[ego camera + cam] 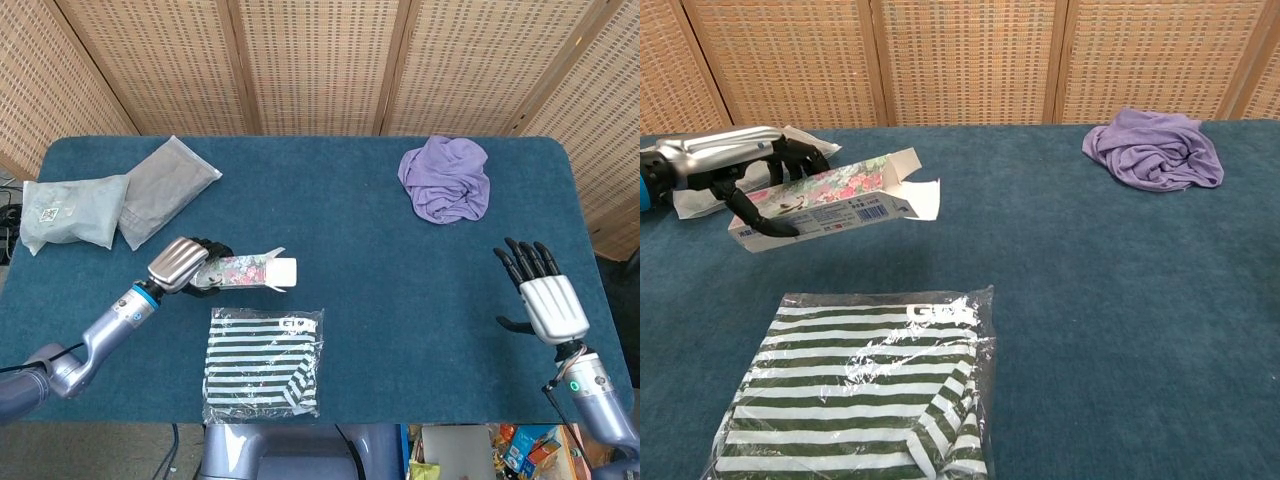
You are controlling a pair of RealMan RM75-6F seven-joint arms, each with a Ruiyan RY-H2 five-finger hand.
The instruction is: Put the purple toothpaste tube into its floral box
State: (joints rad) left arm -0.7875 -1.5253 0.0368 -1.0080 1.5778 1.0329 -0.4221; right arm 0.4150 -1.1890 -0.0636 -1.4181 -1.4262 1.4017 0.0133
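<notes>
Floral box: long carton, flower-printed top face, white printed side panel, held lengthwise at the left of centre in the head view, its end flaps open toward the middle of the frame; in the chest view it hangs above the blue worktop, slightly tilted. Left hand: silver-backed, dark fingers wrapped around the box's closed end, gripping it. Right hand: lower right of the head view, palm away from the camera, fingers spread and straight, holding nothing, well apart from all items. Purple toothpaste tube: not visible in either view; whether it lies inside the box cannot be told. Striped garment in clear bag: green-and-white, flat on the worktop just below the box, lower centre-left. Purple cloth: crumpled, upper right of the worktop. Two grey packets: upper left, side by side and touching. Wicker screen: backdrop along the top of the frame.
</notes>
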